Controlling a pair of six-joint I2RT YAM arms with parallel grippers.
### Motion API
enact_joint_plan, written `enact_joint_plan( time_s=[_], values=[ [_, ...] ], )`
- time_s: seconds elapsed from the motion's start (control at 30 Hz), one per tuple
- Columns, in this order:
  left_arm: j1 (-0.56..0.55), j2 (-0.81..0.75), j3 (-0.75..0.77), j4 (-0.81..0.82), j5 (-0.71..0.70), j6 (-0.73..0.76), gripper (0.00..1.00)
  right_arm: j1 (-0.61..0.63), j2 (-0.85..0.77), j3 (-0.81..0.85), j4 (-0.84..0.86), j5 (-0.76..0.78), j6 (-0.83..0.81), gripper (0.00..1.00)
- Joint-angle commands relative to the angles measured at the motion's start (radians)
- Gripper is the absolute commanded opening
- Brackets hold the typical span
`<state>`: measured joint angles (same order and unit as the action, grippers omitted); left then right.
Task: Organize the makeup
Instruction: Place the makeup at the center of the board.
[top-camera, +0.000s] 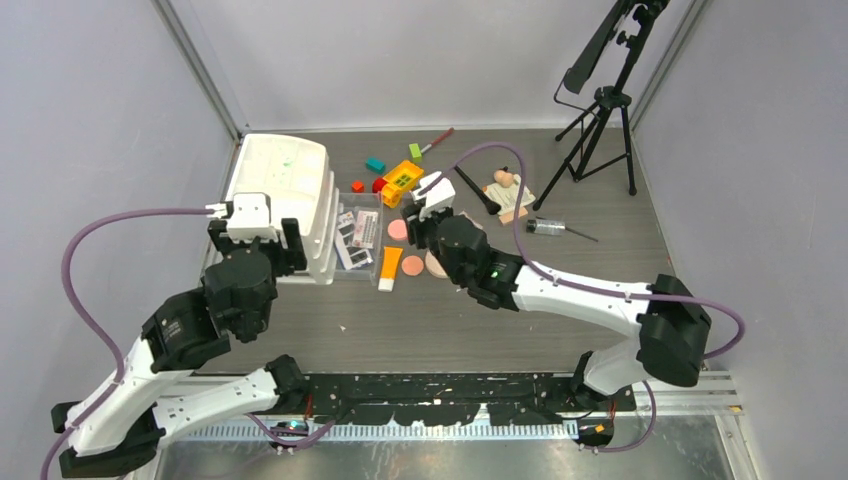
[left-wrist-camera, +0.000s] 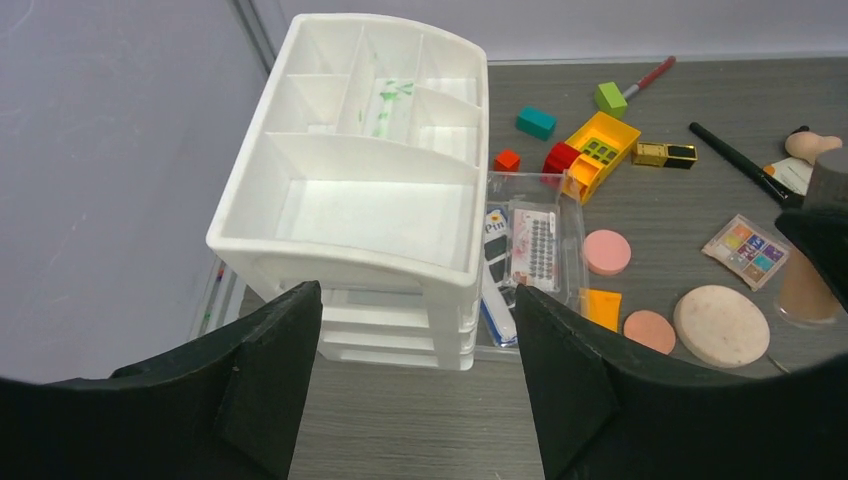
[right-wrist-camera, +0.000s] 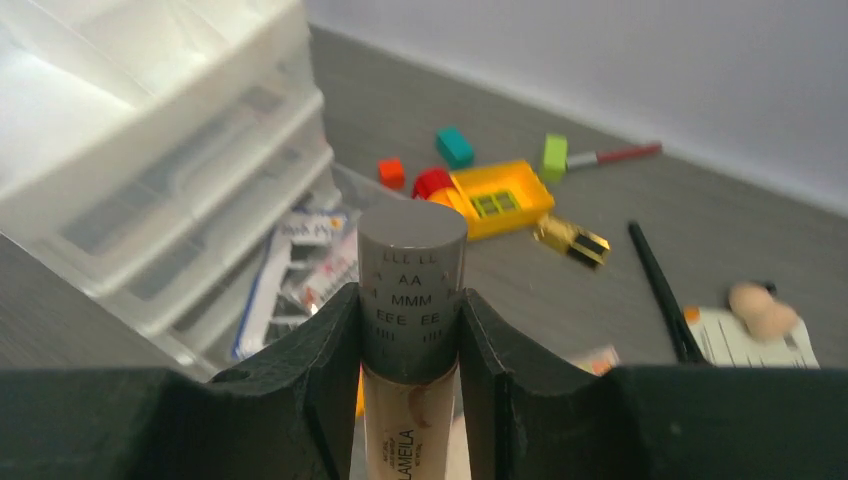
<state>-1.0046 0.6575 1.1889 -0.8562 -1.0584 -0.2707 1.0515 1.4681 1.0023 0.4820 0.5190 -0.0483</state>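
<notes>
Your right end effector (right-wrist-camera: 410, 335) pinches the beige tube (right-wrist-camera: 412, 270) upright at its grey cap, near the round compacts (left-wrist-camera: 720, 325), probably so it can stand in the white organizer (left-wrist-camera: 300, 215), before which your left end effector (left-wrist-camera: 418, 380) hovers spread and empty.

On the grey cap (right-wrist-camera: 412, 290) of the tube (right-wrist-camera: 408, 430), rows of letters are printed: "LL LL", "AA", "MMM", "EEE EE". Along the tube's beige body, "LAMEILA" is read lengthwise. "Pin" is read on a package (left-wrist-camera: 495, 225) at 9 o'clock within the tray (left-wrist-camera: 528, 177). Other print cannot be resolved.
</notes>
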Motion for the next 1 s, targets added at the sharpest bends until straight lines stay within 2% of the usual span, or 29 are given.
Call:
enact_joint_plan(
  time_s=[0.0,0.13,0.23,0.37,0.5,0.57,0.83,0.9,0.97],
  values=[
    [0.003,0.022,-0.018,0.1,-0.011,0.026,0.74,0.006,-0.07,0.074,-0.562,0.161,0.3,0.0],
    [0.007,0.081,-0.013,0.115,-0.005,0.038,0.75,0.006,-0.066,0.083,-0.838,0.132,0.47,0.0],
    [0.037,0.127,0.008,0.119,0.022,0.038,0.75,0.006,-0.061,0.055,-0.937,0.065,0.577,0.0],
    [0.179,0.157,0.012,0.122,0.151,0.016,0.75,0.005,-0.036,0.012,-0.963,-0.04,0.644,0.0],
    [0.391,0.201,0.025,0.087,0.394,-0.045,0.73,0.001,0.028,0.05,-1.039,-0.139,0.676,0.0],
    [0.451,0.233,0.03,0.081,0.439,-0.05,0.72,-0.006,0.066,0.069,-1.076,-0.175,0.68,0.0],
    [0.505,0.253,0.056,0.115,0.434,-0.022,0.73,-0.053,0.176,0.082,-1.103,-0.268,0.679,0.02],
    [0.51,0.255,0.063,0.119,0.425,-0.015,0.73,-0.066,0.191,0.082,-1.103,-0.265,0.673,0.05],
    [0.516,0.264,0.069,0.118,0.421,-0.011,0.73,-0.078,0.2,0.078,-1.103,-0.263,0.665,0.15]
  ],
)
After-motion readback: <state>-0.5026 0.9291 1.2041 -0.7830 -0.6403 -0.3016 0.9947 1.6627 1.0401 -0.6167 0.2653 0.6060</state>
